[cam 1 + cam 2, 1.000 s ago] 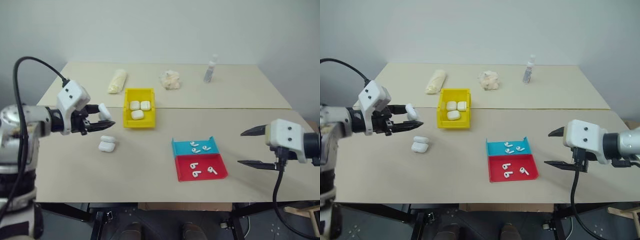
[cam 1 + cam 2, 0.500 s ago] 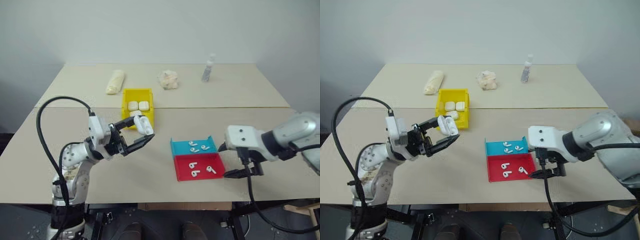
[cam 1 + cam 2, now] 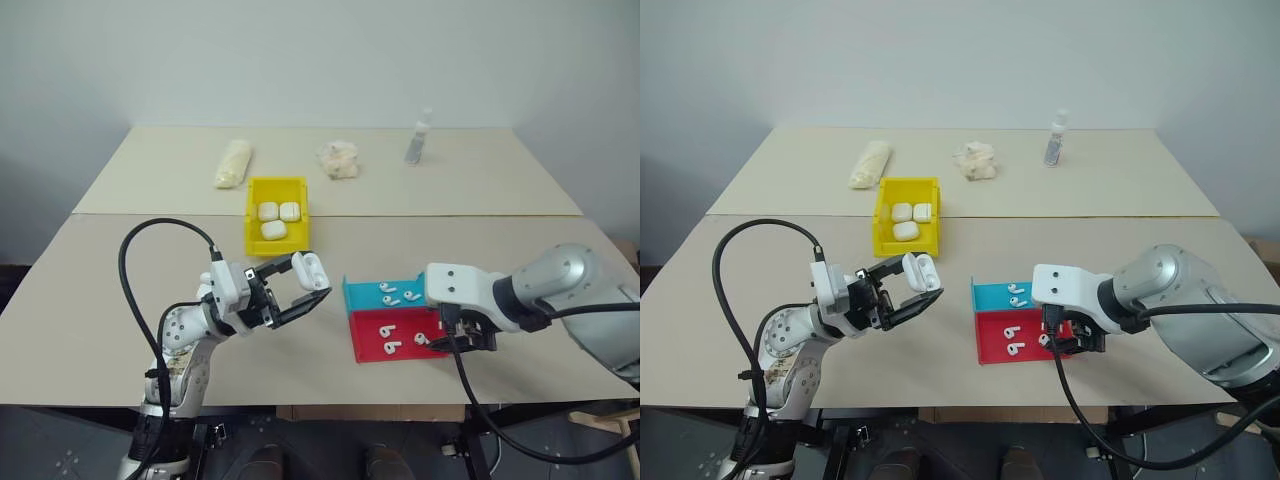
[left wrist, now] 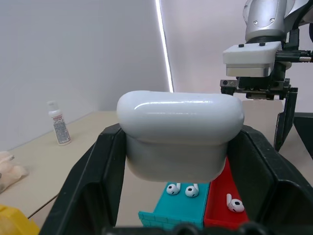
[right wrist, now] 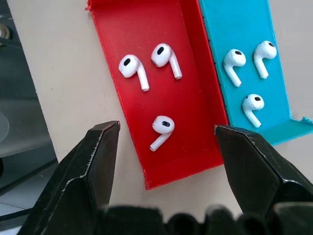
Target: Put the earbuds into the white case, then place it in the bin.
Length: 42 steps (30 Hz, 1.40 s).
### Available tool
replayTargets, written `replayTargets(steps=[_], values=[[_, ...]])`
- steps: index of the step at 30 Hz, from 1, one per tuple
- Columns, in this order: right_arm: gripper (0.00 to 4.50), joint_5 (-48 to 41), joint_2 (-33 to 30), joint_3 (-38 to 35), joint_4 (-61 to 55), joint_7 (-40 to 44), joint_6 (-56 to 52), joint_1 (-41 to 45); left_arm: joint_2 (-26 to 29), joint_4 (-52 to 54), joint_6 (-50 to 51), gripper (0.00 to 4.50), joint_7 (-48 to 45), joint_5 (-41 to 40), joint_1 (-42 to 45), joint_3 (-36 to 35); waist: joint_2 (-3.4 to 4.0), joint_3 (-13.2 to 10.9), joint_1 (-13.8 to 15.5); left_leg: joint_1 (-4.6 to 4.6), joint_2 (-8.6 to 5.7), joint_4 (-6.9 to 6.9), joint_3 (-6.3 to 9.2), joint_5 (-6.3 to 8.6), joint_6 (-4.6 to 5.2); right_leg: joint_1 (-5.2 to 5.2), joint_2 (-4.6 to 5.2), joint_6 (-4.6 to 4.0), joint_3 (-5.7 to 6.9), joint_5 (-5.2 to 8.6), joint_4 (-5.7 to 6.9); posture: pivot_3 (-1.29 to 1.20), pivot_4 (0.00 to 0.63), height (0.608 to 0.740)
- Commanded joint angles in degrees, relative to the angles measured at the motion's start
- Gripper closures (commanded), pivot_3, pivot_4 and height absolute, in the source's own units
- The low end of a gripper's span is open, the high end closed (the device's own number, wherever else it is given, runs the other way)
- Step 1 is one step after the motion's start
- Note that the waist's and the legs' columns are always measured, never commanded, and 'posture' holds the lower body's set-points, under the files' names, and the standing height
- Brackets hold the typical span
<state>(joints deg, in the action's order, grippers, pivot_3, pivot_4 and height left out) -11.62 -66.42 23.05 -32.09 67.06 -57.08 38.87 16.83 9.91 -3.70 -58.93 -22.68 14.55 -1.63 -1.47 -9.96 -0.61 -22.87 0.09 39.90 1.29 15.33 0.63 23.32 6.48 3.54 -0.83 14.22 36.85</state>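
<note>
1. While the left gripper clamps the white case above the middle of the table, the right gripper hangs with jaws spread over the red tray.
2. One earbud lies directly below, between its fingers, stem angled across their gap.
3. The bin sits mid-table, nearer the left arm.
</note>
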Motion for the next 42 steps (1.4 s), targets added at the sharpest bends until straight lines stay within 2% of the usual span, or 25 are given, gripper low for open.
replayTargets(steps=[1, 5, 17, 28, 42], values=[[0.87, 1.7, 0.5, 1.1, -0.7, -0.9, -0.8, 1.5, 0.7, 0.6, -1.3, 1.72, 0.9, -0.5, -0.6, 0.5, 0.0, 0.0, -0.1, 0.0, 0.0, 0.0, 0.01, 0.0, 0.0, 0.0, 0.0, 0.0, 0.0, 0.0, -0.01, 0.0, 0.15, 0.74], [1.73, 2.0, 1.0, 2.1, -0.9, -1.2, -1.4, 1.6, 1.4, 1.1, -1.3, 1.72, 1.8, -0.4, -0.8, 0.7, 0.0, 0.0, 0.0, -0.01, 0.0, 0.0, 0.01, 0.0, 0.0, 0.0, 0.0, 0.0, 0.0, 0.0, -0.02, 0.0, 0.15, 0.74], [1.73, 6.4, 4.8, 8.0, 3.7, -6.1, -4.9, 1.7, 2.5, 1.9, -1.3, 1.72, 4.1, 0.3, -1.1, 2.3, 0.0, 0.0, 0.0, 0.0, 0.0, 0.0, 0.01, 0.0, 0.0, 0.0, 0.0, 0.0, 0.01, 0.0, -0.02, 0.0, 0.15, 0.74], [1.73, 6.2, 8.5, 8.2, 5.6, -8.4, -8.6, 1.0, 4.3, 2.8, 0.0, 1.72, 5.5, 0.2, -1.5, 2.9, 0.0, 0.0, -0.1, -0.01, -0.01, -0.03, 0.03, 0.0, 0.0, 0.0, 0.0, 0.0, 0.01, 0.0, -0.05, 0.0, 0.15, 0.74], [1.73, 6.0, 8.2, 8.5, 5.6, -9.3, -9.4, -0.2, 5.5, 2.6, 0.5, 1.72, 6.2, 0.3, -1.2, 3.9, 0.0, 0.0, -0.1, -0.01, -0.01, -0.04, 0.03, 0.0, 0.0, 0.0, 0.0, 0.0, 0.02, 0.0, -0.07, 0.0, 0.15, 0.74]])
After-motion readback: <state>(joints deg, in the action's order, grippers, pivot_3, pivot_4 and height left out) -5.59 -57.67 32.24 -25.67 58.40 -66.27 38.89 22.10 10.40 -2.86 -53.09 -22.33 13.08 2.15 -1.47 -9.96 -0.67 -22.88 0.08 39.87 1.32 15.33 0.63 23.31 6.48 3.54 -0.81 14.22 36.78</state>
